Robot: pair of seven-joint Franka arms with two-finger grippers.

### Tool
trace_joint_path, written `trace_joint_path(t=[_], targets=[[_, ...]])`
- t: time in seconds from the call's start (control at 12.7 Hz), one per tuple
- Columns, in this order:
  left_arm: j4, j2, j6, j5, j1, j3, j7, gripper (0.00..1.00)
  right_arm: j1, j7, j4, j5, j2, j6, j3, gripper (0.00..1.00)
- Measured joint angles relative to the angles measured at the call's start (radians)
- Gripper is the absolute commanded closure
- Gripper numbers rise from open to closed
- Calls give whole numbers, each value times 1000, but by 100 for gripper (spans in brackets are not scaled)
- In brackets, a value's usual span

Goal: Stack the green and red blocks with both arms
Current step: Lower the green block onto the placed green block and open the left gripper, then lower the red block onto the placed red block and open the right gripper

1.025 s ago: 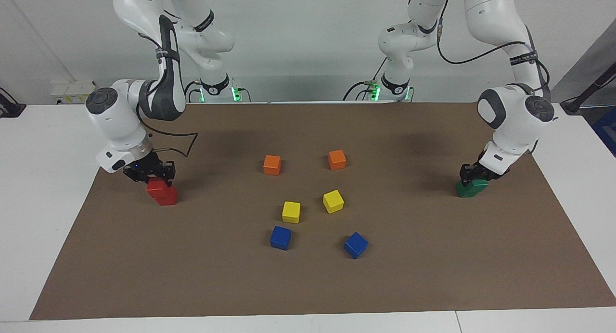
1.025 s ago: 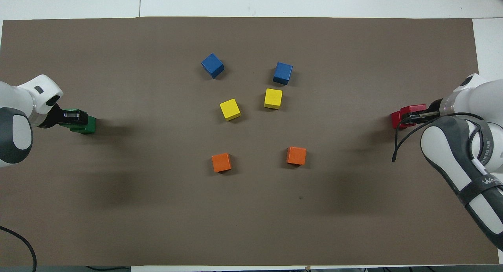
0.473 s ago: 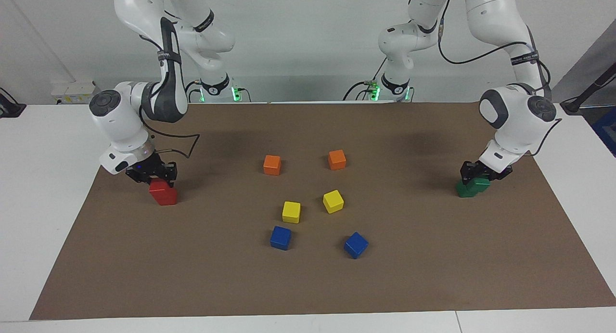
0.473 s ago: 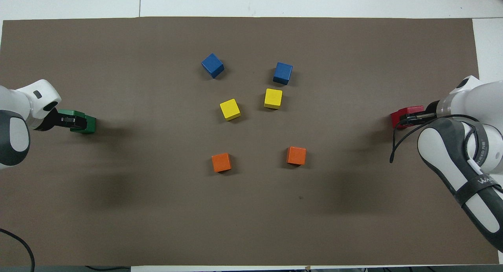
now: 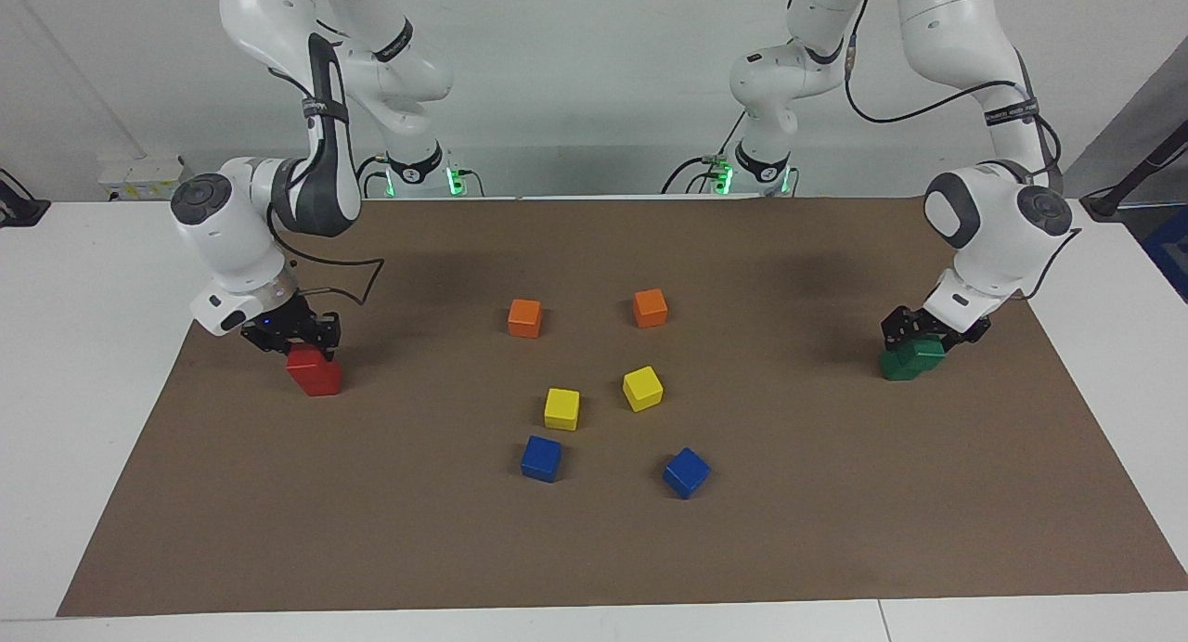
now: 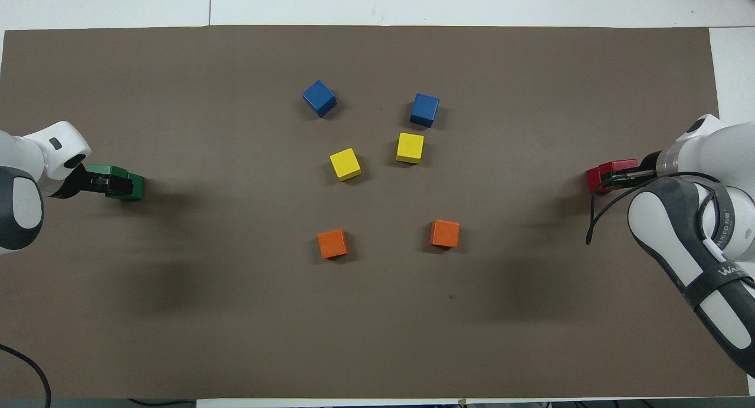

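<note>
The two small glossy bright red cubes stood as a pair toward the right arm's end of the brown paper mat (image 5: pixel 594 549). The upper red cube (image 5: pixel 299 357) sat over the lower red cube (image 5: pixel 323 380), turned a little askew to it. The right gripper (image 5: pixel 295 343) was closed on the upper red cube. The two reds ran together, so no seam or gap between them could be made out.

The two small glossy dark green cubes stood toward the left arm's end of the mat. The upper green cube (image 5: pixel 921 349) rested on the lower green cube (image 5: pixel 897 367), offset from it. The left gripper (image 5: pixel 928 334) hung low over that pair, its fingers spread to either side of the upper green cube. Whether they touched its faces could not be told.

In the overhead view each gripper covered much of its upper cube, and only an edge of the lower cubes showed.

Two orange, two yellow and two blue cubes lay scattered mid-mat, well apart from both pairs.
</note>
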Motion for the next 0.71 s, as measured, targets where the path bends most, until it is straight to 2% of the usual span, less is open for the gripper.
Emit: trace_joint_path(t=[0.08,0.16,0.39,0.71], targets=[[26,-11,-42,0,0,0,0,0,0,0,0,0,0,0,0,38],[68,-23,-100,0,0,0,0,0,0,0,0,0,0,0,0,0],[191,-76,-217,0,-2,-13,-36,0,0,0,-1,0,0,0,0,0],[230,-180,-309,0,-50,-28,-279,0,0,1,-1,2,0,-2,0,0]])
